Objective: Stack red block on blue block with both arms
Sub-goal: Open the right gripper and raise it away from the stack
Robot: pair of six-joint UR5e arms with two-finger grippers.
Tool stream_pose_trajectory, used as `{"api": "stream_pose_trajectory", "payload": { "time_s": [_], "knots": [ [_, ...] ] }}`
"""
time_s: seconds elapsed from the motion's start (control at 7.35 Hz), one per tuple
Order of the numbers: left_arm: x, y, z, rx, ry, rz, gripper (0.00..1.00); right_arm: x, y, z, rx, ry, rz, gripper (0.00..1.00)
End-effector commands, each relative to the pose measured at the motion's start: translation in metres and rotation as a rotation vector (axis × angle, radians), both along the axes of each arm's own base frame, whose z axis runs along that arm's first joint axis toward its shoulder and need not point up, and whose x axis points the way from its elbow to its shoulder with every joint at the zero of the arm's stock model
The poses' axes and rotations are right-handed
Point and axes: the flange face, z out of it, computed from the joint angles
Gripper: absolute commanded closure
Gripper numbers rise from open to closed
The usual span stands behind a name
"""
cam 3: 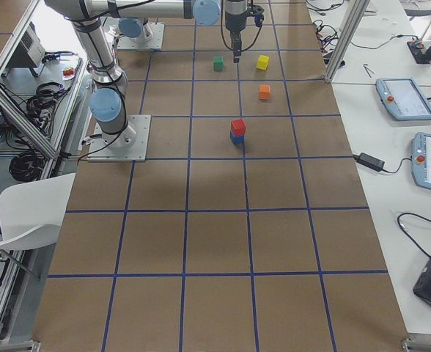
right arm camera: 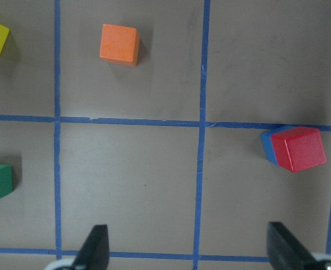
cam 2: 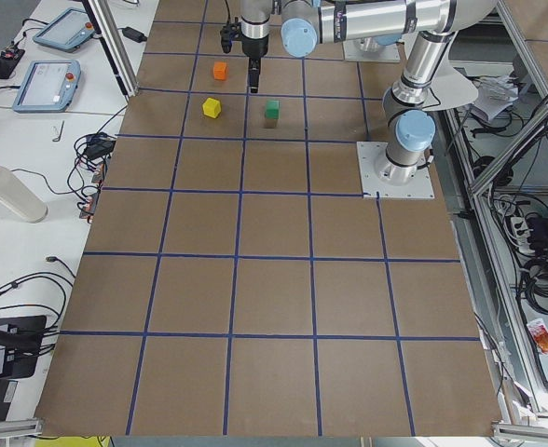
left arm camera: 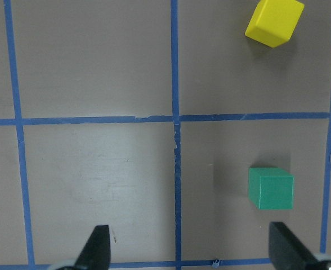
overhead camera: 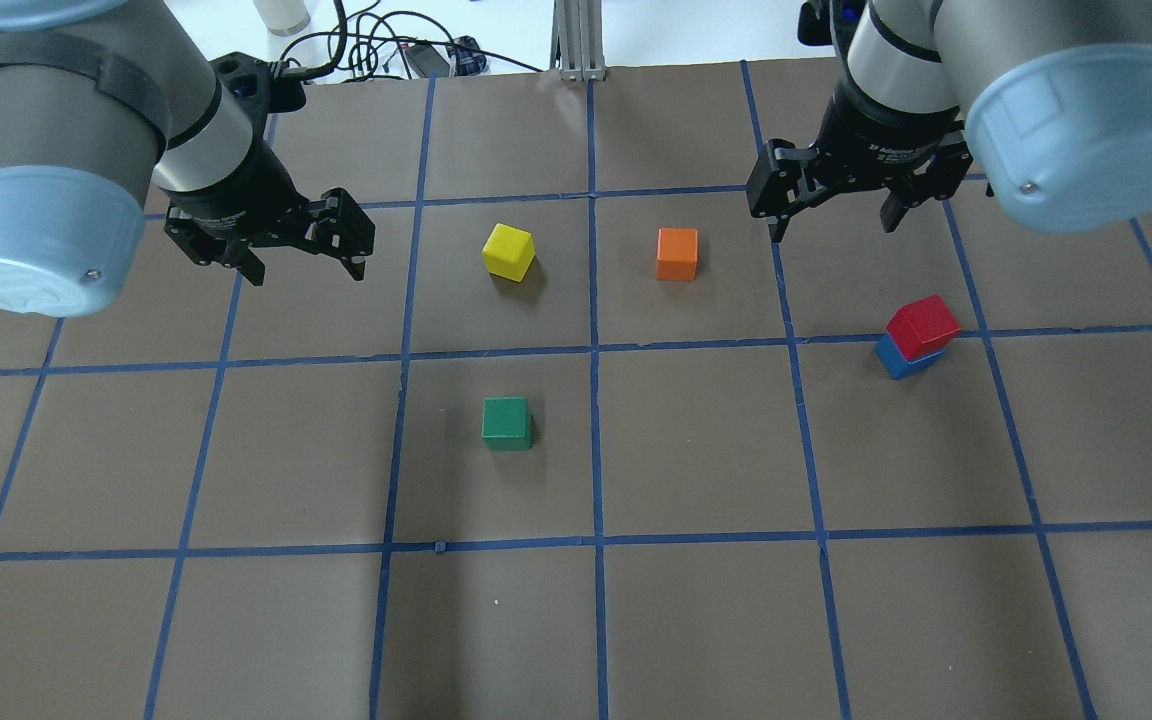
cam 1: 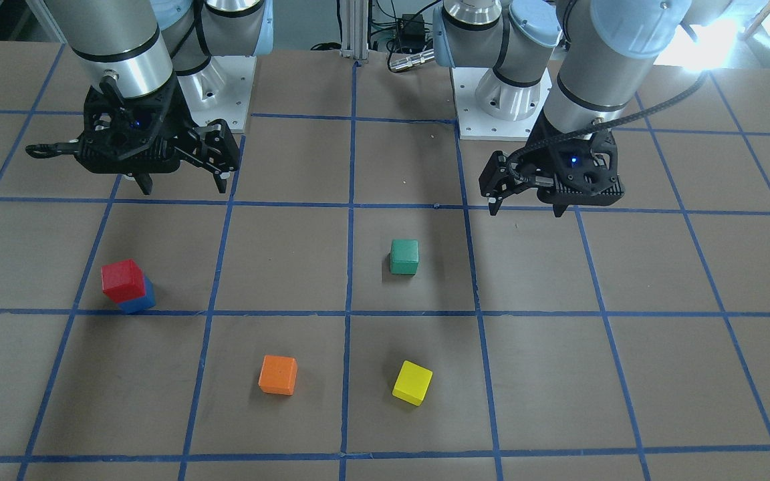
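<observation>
The red block (cam 1: 122, 279) sits on top of the blue block (cam 1: 139, 302), slightly twisted and offset; the stack also shows in the overhead view, red block (overhead camera: 923, 325) on blue block (overhead camera: 898, 360), and in the right wrist view, red block (right arm camera: 299, 148) over blue block (right arm camera: 268, 147). My right gripper (cam 1: 184, 187) (overhead camera: 832, 230) is open and empty, raised above the table, to one side of the stack. My left gripper (cam 1: 527, 210) (overhead camera: 308, 272) is open and empty, raised on the other side of the table.
A green block (overhead camera: 507, 423), a yellow block (overhead camera: 509, 251) and an orange block (overhead camera: 677, 254) lie apart near the table's middle. The brown table has a grid of blue tape lines (overhead camera: 593, 350). The arm bases (cam 1: 492, 107) stand at the robot's edge.
</observation>
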Motion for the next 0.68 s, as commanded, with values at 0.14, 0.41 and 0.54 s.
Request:
{"api": "stream_pose_trajectory", "payload": {
  "time_s": [0.14, 0.41, 0.54],
  "knots": [
    [-0.029, 0.002, 0.021, -0.040, -0.005, -0.037, 0.00, -0.001, -0.003, 0.019, 0.002, 0.000, -0.130, 0.00],
    [-0.027, 0.009, 0.027, -0.049, -0.006, -0.040, 0.00, 0.000, -0.005, 0.022, 0.003, 0.000, -0.132, 0.00],
    [-0.027, 0.010, 0.026, -0.045, -0.005, -0.042, 0.00, 0.001, -0.006, 0.021, 0.005, -0.008, -0.131, 0.00]
  ]
}}
